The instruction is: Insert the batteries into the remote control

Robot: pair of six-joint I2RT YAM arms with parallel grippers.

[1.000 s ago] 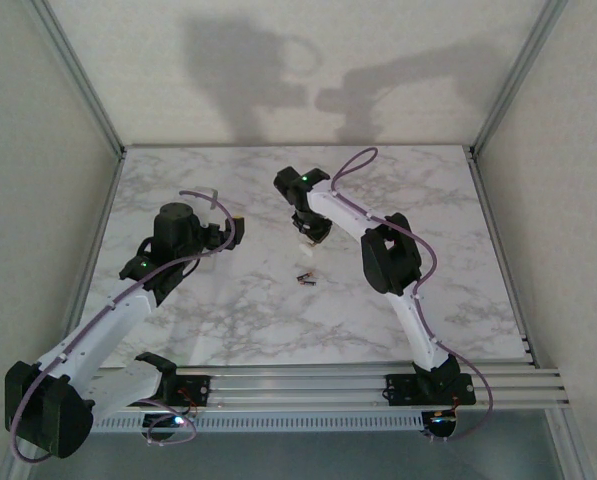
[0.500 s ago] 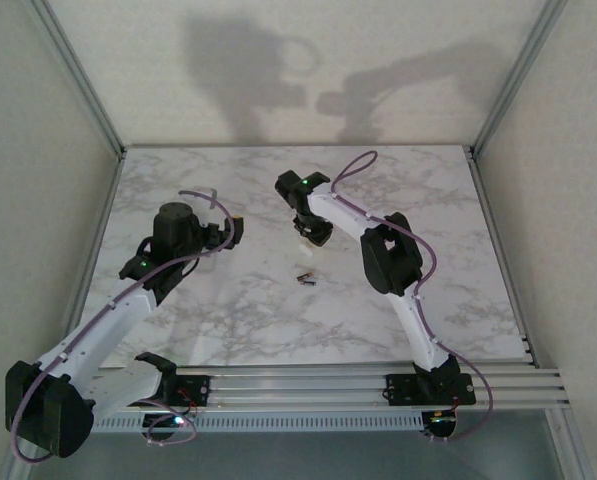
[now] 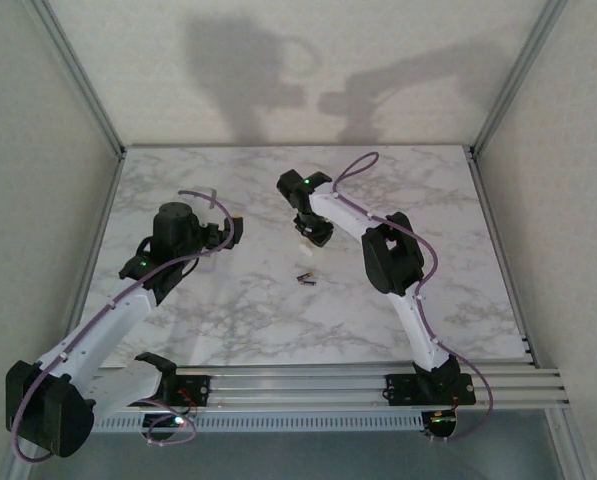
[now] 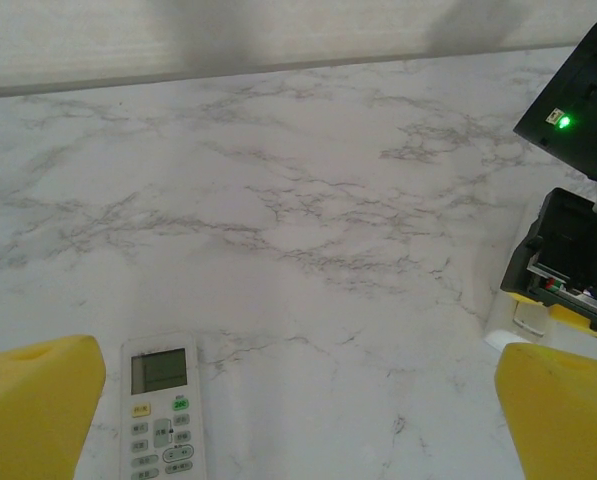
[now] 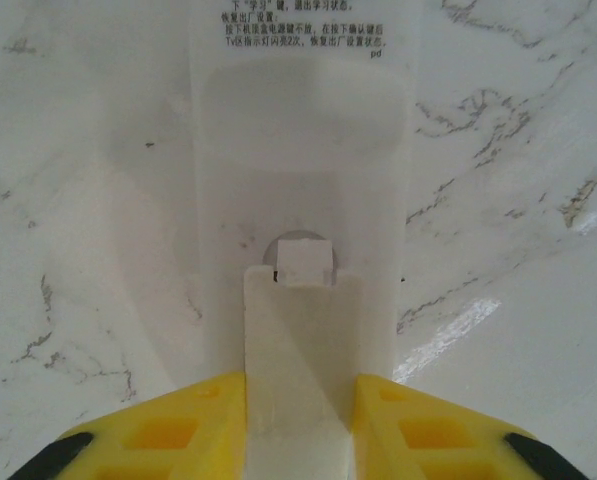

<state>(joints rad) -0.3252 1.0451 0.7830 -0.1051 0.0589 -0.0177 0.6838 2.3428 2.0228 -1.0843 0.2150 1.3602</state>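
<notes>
The right gripper (image 5: 298, 425) is clamping a white lid (image 5: 298, 340) over a face-down remote (image 5: 303, 150). The left gripper (image 4: 298, 400) is hanging wide apart above a second, face-up remote (image 4: 163, 410). The batteries (image 3: 304, 278) are lying on the table (image 3: 458, 250), near the right gripper.

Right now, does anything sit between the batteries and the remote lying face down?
Only bare marble tabletop lies between the batteries and the remote. The right claw, pinching a white plastic piece, hangs right over the remote's back.
</notes>
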